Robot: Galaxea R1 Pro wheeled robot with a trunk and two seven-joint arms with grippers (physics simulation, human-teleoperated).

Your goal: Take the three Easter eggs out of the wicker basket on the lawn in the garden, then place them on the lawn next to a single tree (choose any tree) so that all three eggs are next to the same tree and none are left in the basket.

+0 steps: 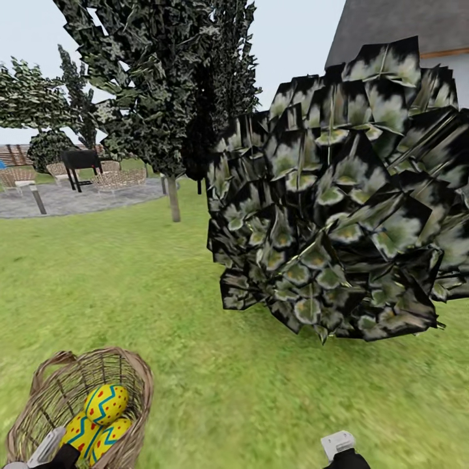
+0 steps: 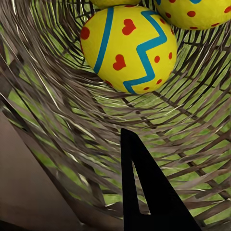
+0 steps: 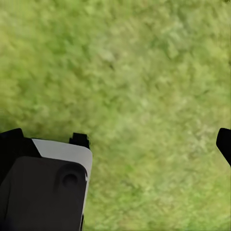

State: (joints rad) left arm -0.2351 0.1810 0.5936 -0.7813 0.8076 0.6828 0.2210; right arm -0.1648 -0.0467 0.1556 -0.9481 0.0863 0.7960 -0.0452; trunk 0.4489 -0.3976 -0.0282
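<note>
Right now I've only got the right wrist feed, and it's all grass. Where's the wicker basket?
Observer: The wicker basket is held above the lawn by the robot's left gripper, low and left in the head view.
Operator: Eggs inside?
Observer: All three Easter eggs lie bunched together in it.
Operator: Left gripper?
Observer: The left gripper is down inside the basket, its fingertip short of the nearest egg and not touching it.
Operator: Any tree close?
Observer: A slender-trunked tree stands further ahead on the lawn, left of a big round bush.
</note>
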